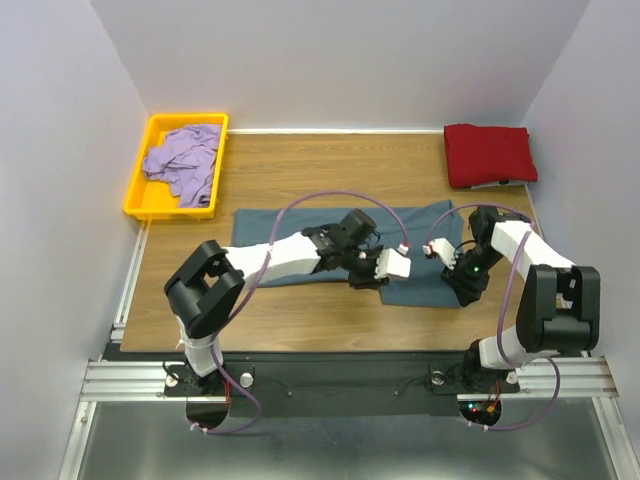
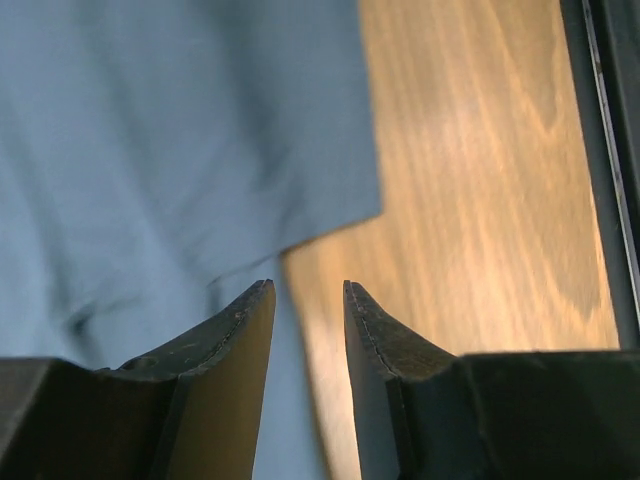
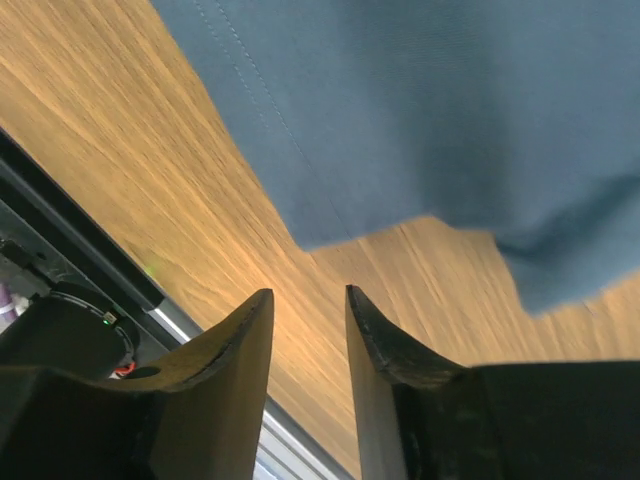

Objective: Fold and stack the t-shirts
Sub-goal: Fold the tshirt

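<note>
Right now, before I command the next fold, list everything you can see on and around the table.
blue-grey t-shirt: 1, slate blue-grey, spread out across the middle of the table
dark red t-shirt: 1, dark red, folded, far right corner
lavender t-shirt: 1, pale purple, crumpled in the tray
tray: 1, yellow, far left corner
table: 1, wood-grain top
left gripper: 1, black, open, at the blue-grey t-shirt's near edge
right gripper: 1, black, open, at the same shirt's near right edge
</note>
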`<move>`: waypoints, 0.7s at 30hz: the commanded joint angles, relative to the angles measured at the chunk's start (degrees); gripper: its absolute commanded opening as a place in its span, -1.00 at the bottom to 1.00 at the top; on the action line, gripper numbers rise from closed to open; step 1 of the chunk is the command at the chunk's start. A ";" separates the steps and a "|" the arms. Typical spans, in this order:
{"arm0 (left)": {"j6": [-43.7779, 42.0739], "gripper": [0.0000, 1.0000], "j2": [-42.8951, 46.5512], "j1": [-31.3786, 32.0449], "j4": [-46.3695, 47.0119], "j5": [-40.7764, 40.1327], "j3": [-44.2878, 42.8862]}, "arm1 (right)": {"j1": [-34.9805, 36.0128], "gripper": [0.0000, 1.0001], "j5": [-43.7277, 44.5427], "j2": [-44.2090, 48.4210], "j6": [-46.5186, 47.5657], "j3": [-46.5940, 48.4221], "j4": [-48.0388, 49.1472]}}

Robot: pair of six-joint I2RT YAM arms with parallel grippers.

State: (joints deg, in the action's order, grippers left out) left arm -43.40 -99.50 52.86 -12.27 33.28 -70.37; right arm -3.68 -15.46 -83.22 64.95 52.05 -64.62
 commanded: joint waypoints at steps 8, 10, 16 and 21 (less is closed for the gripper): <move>4.02 -0.10 -2.36 5.41 15.26 -1.11 4.98 | 1.04 -0.16 -2.56 -3.61 -1.22 -3.00 3.44; 3.58 -0.11 -2.71 5.50 16.40 -1.28 5.15 | 1.57 -0.16 -2.12 -4.58 -2.62 -3.97 5.46; 1.04 -0.11 -3.59 7.43 17.55 -2.69 6.56 | 3.33 -0.19 -0.28 -6.07 -6.84 -6.70 10.72; -1.77 -0.11 -5.08 9.62 17.46 -3.30 6.73 | 3.51 -0.48 0.70 -7.22 -9.40 -7.40 13.20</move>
State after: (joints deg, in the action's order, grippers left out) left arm -42.22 -103.92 60.66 3.22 30.15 -64.45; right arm -0.78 -15.05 -88.27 57.69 47.29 -58.17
